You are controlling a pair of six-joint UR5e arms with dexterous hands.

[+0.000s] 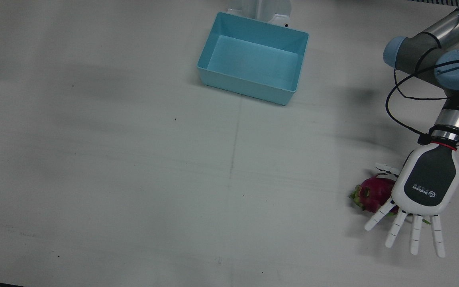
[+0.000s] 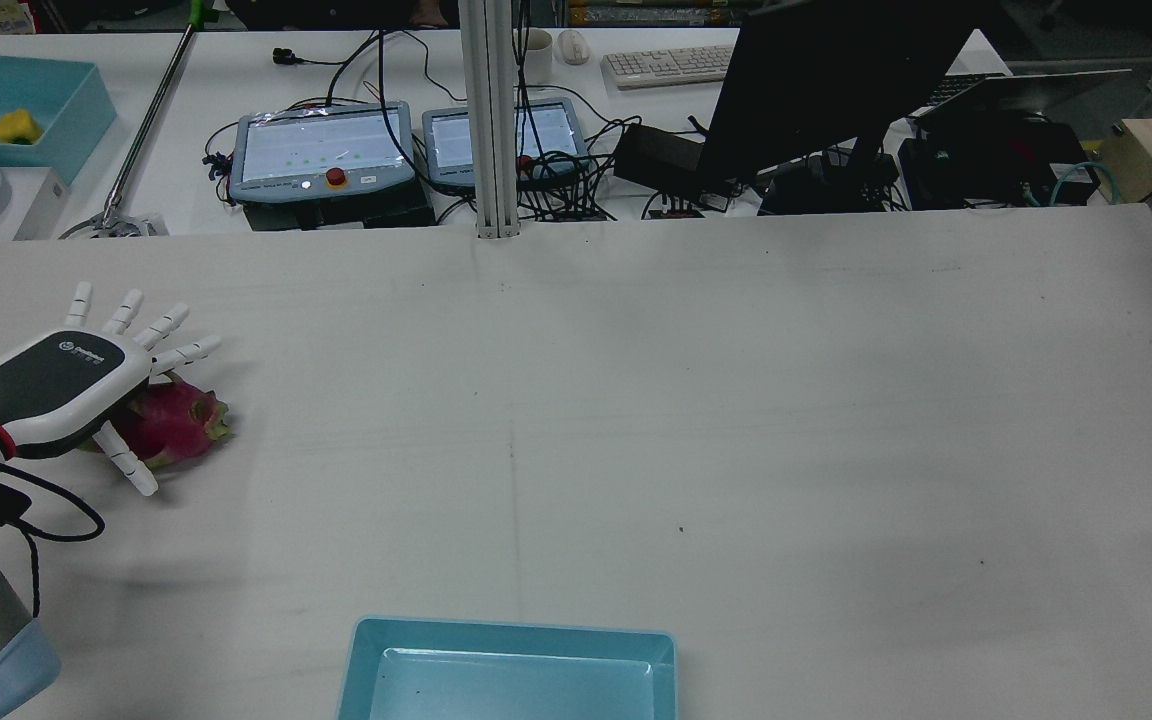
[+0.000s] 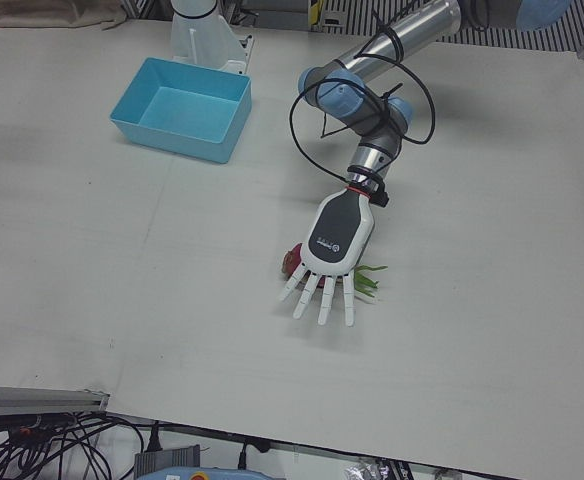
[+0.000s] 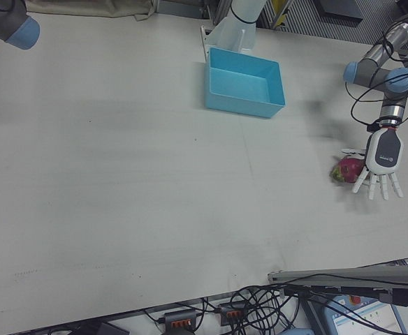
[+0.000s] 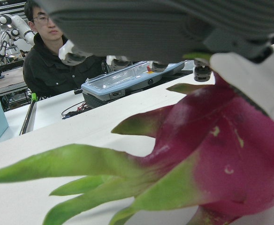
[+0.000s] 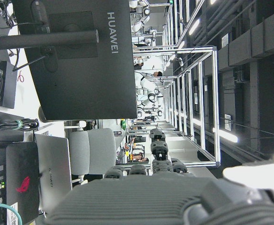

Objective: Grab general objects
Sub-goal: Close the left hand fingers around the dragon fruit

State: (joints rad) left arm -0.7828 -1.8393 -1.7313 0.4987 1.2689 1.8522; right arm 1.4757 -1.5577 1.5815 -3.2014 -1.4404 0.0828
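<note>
A pink dragon fruit (image 1: 373,193) with green scales lies on the white table near the robot's left edge. My left hand (image 1: 428,183) hovers palm down just over it, fingers stretched flat and spread, open and holding nothing. The thumb reaches past the fruit's near side (image 2: 126,465). In the rear view the fruit (image 2: 176,425) pokes out from under the hand (image 2: 56,385). The left hand view shows the fruit (image 5: 212,154) filling the frame right under the palm. My right hand (image 6: 165,197) shows only in its own view, raised and facing away from the table; its fingers are unclear.
An empty light blue bin (image 1: 245,85) stands at the robot's side of the table, mid-width; it also shows in the rear view (image 2: 511,632). The left arm's black cable (image 1: 397,99) loops beside the wrist. Monitors and teach pendants (image 2: 321,150) sit beyond the table's far edge.
</note>
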